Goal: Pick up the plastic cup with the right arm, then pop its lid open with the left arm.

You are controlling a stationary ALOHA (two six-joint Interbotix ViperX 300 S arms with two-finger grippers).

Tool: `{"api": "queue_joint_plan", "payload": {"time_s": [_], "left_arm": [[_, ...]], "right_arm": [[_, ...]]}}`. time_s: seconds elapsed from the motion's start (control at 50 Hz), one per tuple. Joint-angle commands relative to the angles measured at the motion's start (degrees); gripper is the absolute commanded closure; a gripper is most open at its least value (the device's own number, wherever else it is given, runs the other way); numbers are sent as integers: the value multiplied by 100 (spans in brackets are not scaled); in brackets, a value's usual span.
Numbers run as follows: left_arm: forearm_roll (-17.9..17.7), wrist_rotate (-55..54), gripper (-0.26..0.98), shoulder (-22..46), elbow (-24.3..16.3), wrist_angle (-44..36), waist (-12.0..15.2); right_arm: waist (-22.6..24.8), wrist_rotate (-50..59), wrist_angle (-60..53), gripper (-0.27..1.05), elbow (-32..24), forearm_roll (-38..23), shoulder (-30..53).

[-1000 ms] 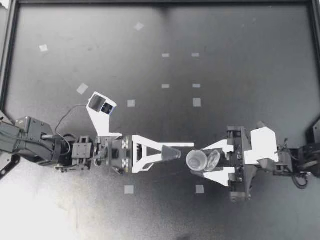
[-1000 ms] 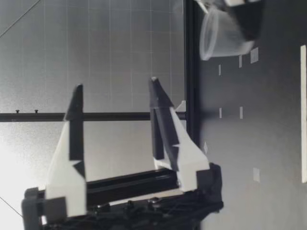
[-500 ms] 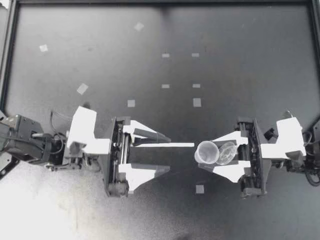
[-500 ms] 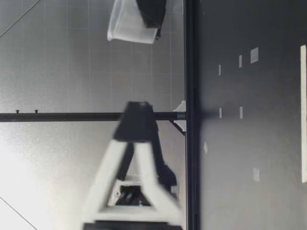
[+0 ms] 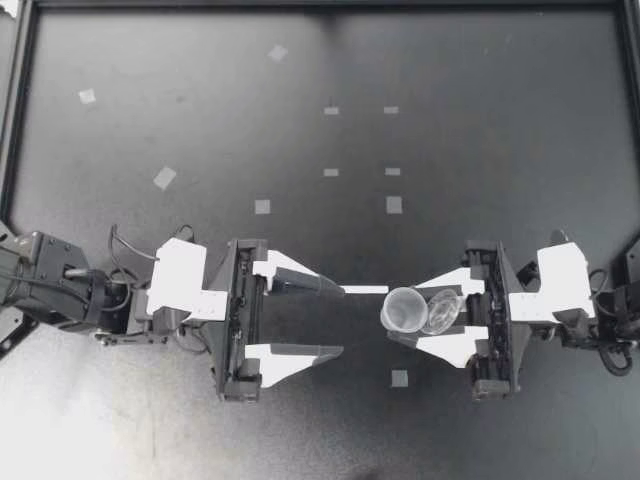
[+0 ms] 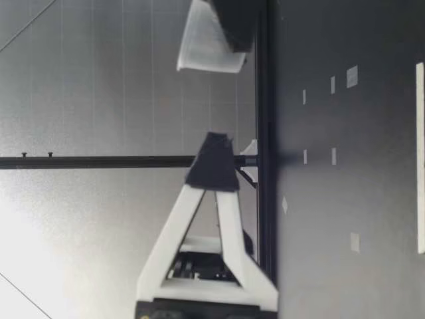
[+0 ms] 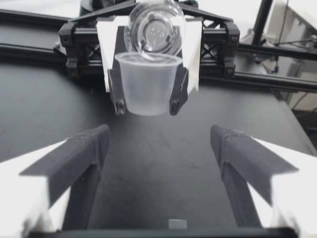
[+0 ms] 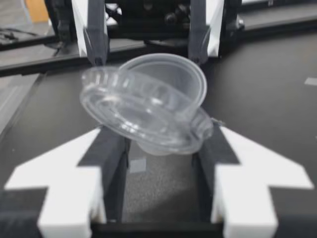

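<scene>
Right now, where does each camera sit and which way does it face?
Top view: above the table, straight down; left gripper open, right gripper shut on the clear cup.
Low view: table height, looking across; left gripper edge-on, cup held above the table.
Left wrist view: along its own open gripper toward the cup.
Right wrist view: along its own gripper, over the cup, toward the left gripper.
Shared: all four show the cup.
</scene>
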Motion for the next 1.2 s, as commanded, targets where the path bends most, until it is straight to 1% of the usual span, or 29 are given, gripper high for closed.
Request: {"api": "queue_joint_plan", "payload": {"time_s": [0.0, 1.18], "left_arm": [[9, 18, -1, -176, -97, -26, -18], [9, 44, -1, -149, -97, -26, -18]], "right_arm": [[9, -18, 26, 38, -79, -9, -132], [9, -18, 158, 38, -132, -18, -141]]}}
